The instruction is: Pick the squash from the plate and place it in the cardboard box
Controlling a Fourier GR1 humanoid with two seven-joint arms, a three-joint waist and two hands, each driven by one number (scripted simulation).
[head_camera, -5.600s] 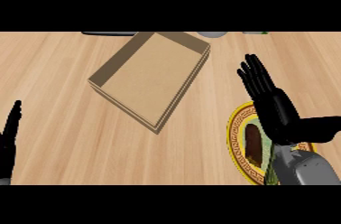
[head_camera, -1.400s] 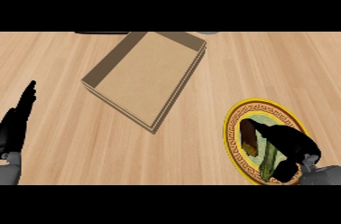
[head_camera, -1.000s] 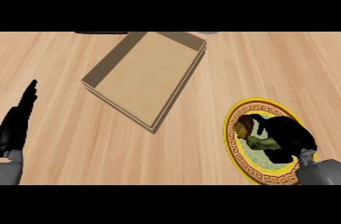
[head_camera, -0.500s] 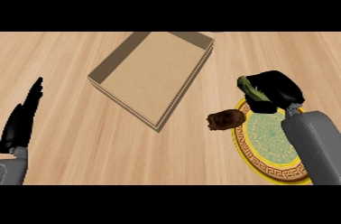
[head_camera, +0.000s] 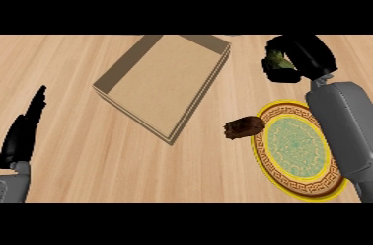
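The squash (head_camera: 278, 62) is sitting in the right hand (head_camera: 306, 49), whose fingers are curling round it so that only a greenish patch is showing between them; it is off the plate (head_camera: 295, 147), in the view's upper right, beyond the plate's far rim. Its long axis is not readable, since the hand is hiding most of it. The box (head_camera: 164, 83) is lying to the left of this hand, its near corner close by and its long side running diagonally from upper right to lower left, with its open top facing up. That is the 1 relation the next move seems to be turning on: the carry is looking like a short sideways sweep to the left, over the box's right wall, before any release. A brown lump (head_camera: 242, 128) is resting at the plate's left rim (partly over the edge, toward the counter (head_camera: 87, 165)), below the likely path and apart from the hand. The left hand (head_camera: 25, 133) is resting open at the view's left edge, fingers straight, farther from the squash than the right.
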